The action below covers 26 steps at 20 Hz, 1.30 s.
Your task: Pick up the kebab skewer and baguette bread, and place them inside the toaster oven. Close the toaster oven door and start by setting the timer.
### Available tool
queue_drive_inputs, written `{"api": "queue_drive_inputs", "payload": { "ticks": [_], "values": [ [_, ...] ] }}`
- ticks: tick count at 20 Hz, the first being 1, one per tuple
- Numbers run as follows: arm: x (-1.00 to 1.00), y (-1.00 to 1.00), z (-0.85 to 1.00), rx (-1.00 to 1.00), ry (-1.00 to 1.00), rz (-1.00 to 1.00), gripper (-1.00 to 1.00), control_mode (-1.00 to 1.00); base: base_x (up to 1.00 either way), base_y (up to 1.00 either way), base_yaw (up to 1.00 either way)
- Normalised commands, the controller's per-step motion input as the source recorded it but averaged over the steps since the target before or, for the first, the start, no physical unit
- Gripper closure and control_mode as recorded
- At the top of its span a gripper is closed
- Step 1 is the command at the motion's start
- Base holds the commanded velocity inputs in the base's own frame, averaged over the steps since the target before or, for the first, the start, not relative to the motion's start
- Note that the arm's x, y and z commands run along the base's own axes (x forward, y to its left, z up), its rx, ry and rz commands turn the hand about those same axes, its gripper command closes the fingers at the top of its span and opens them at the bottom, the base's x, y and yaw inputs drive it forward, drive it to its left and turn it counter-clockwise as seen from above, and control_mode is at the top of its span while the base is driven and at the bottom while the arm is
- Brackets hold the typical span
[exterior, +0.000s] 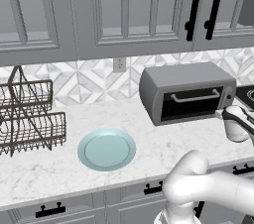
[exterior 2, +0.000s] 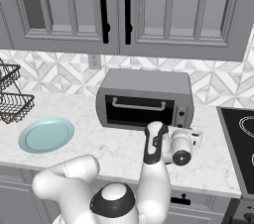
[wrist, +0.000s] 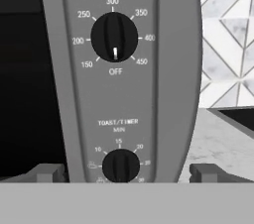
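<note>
Looking along the hand, we find the jaws standing wide apart with nothing between them, the gripper point(wrist: 121, 173) squared up to the right-hand control panel of the toaster oven point(wrist: 163, 69), one finger tip point(wrist: 48, 172) low on the left and the other low on the right. Between them sits the timer knob point(wrist: 120, 166), a small black dial marked toast/timer with minute figures round it, and the gripper is close in front of it, though we cannot tell whether anything touches. Above it on the same grey panel is the temperature knob point(wrist: 114, 37), its white mark pointing down at OFF. To the left of the panel we see the dark glass of the toaster oven door point(wrist: 25, 79). From the base cameras, the gripper point(exterior 2: 194, 138) hangs just before the oven's right end, the arm reaching up from below, and the toaster oven door point(exterior 2: 140, 110) stands shut and upright with its silver bar handle point(exterior 2: 139, 104) across the top. The oven rests on the marble counter point(exterior 2: 119, 151) against the patterned backsplash point(exterior 2: 59, 74). Well to its left lies a pale blue plate point(exterior: 106, 149), bare on top, and beyond it a wire dish rack point(exterior: 30, 119). Grey wall cabinets point(exterior: 124, 10) hang overhead, and a black cooktop point(exterior 2: 240, 134) sits at the counter's right end. We cannot make out the kebab skewer or the baguette bread through the dark glass.
</note>
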Motion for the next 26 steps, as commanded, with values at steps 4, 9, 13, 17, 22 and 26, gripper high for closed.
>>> {"api": "queue_drive_inputs", "payload": {
  "ticks": [4, 9, 13, 17, 22, 26],
  "values": [
    [0.05, 0.0, 0.0, 0.0, 0.01, 0.0, -1.0, -1.0, 0.0, 0.0, 0.0],
    [0.09, 0.0, 0.0, 0.0, 0.0, 0.0, -1.0, -1.0, 0.0, 0.0, 0.0],
    [0.0, 0.0, 0.0, 0.0, 0.0, 0.0, -1.0, -1.0, 0.0, 0.0, 0.0],
    [0.0, 0.0, 0.0, 0.0, 0.0, 0.0, -1.0, -1.0, 0.0, 0.0, 0.0],
    [0.0, 0.0, 0.0, 0.0, 0.0, 0.0, 1.0, -1.0, 0.0, 0.0, 0.0],
    [0.0, 0.0, 0.0, 0.0, 0.0, 0.0, 1.0, -1.0, 0.0, 0.0, 0.0]
  ]
}}
